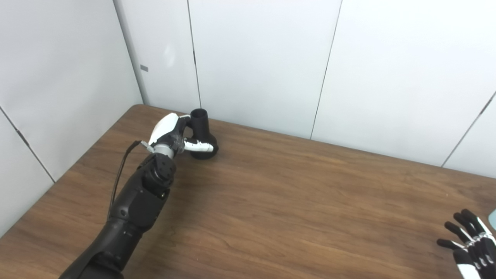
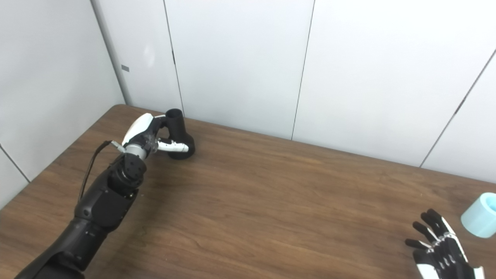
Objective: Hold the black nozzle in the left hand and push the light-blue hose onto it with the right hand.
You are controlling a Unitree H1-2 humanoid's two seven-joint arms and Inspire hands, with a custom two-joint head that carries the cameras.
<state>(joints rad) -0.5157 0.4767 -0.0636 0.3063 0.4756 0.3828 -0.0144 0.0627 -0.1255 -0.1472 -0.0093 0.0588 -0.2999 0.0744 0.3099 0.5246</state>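
The black nozzle (image 1: pixel 202 135) stands upright near the table's far left edge, narrow neck up and flared base down. My left hand (image 1: pixel 172 133) is around it. Its fingers reach the neck from behind, and its thumb (image 1: pixel 198 146) lies straight across the front of the base. The nozzle still rests on the table. The light-blue hose (image 2: pixel 480 215), a short pale tube, lies at the table's right edge. My right hand (image 2: pixel 440 250) is open and empty, fingers spread, near the front right and just short of the hose.
The brown wooden table (image 1: pixel 294 201) is backed by white wall panels (image 1: pixel 263 58) close behind the nozzle and on the left. A black cable (image 1: pixel 120 170) loops off the left wrist.
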